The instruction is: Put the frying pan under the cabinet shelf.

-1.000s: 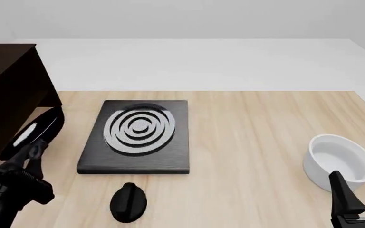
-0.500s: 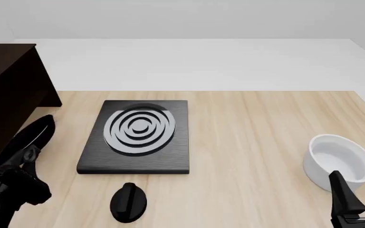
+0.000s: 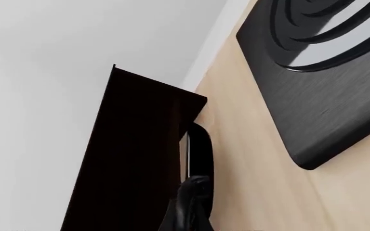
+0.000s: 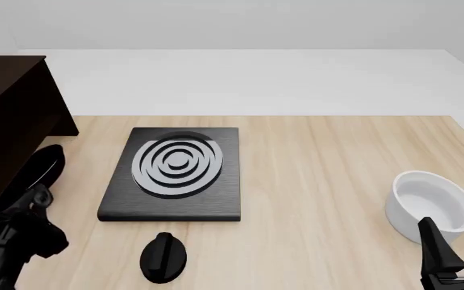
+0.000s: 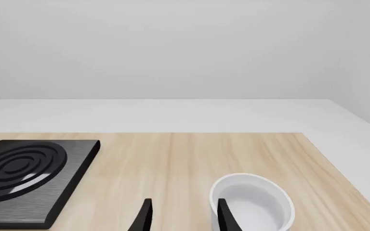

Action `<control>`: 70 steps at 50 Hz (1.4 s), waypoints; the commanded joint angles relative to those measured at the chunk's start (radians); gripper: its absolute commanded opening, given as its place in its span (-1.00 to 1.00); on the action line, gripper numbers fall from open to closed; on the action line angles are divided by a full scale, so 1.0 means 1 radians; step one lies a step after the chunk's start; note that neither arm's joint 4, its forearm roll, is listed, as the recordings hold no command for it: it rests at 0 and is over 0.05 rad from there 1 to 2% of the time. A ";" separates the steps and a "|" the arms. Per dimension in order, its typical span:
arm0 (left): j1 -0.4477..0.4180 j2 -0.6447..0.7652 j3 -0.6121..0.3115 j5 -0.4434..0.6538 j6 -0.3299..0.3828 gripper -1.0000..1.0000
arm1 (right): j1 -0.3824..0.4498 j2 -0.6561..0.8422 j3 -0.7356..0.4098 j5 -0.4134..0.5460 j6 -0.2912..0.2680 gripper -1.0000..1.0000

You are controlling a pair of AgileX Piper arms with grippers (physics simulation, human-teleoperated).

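The frying pan [image 4: 40,168] is tilted on its edge at the table's left side, partly inside the recess beneath the cabinet shelf [image 4: 10,115]. My left gripper [image 4: 29,205] is shut on the pan's handle, just in front of the cabinet. In the left wrist view the pan's black rim [image 3: 201,149] lies against the dark cabinet [image 3: 133,159], with the left gripper [image 3: 191,204] in front of it. My right gripper [image 4: 460,244] stands open at the front right, empty, its fingers [image 5: 145,217] close to the white bowl.
A black square stove [image 4: 176,175] with grey rings lies mid-table, also seen in the wrist views [image 3: 326,91] [image 5: 24,168]. A black knob-like object [image 4: 164,257] sits in front of it. The white bowl [image 4: 429,205] [image 5: 252,202] stands at the right edge.
The left gripper has carried the pan to the left, further into the recess under the cabinet top; less of its shiny inside shows. The right arm has not moved.
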 commanded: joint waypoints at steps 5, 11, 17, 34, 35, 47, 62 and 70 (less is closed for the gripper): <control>0.065 0.188 -0.057 -0.030 0.036 -1.00 | 0.000 0.000 0.000 0.000 0.000 1.00; 0.052 0.246 -0.078 -0.030 0.042 -1.00 | 0.000 0.000 0.000 0.000 0.000 1.00; 0.053 0.333 -0.108 -0.030 0.060 -1.00 | 0.000 0.000 0.000 0.000 0.000 1.00; 0.041 0.434 -0.132 -0.030 0.051 -1.00 | 0.000 0.000 0.000 0.000 0.000 1.00; 0.042 0.430 -0.129 -0.030 0.051 -1.00 | 0.000 0.000 0.000 0.000 0.000 1.00; 0.045 0.394 -0.082 -0.030 0.014 1.00 | 0.000 0.000 0.000 0.000 0.000 1.00; -0.036 0.355 -0.006 0.025 0.003 1.00 | 0.000 0.000 0.000 0.000 0.000 1.00; -0.058 0.237 0.002 0.152 0.015 1.00 | 0.000 0.000 0.000 0.000 0.000 1.00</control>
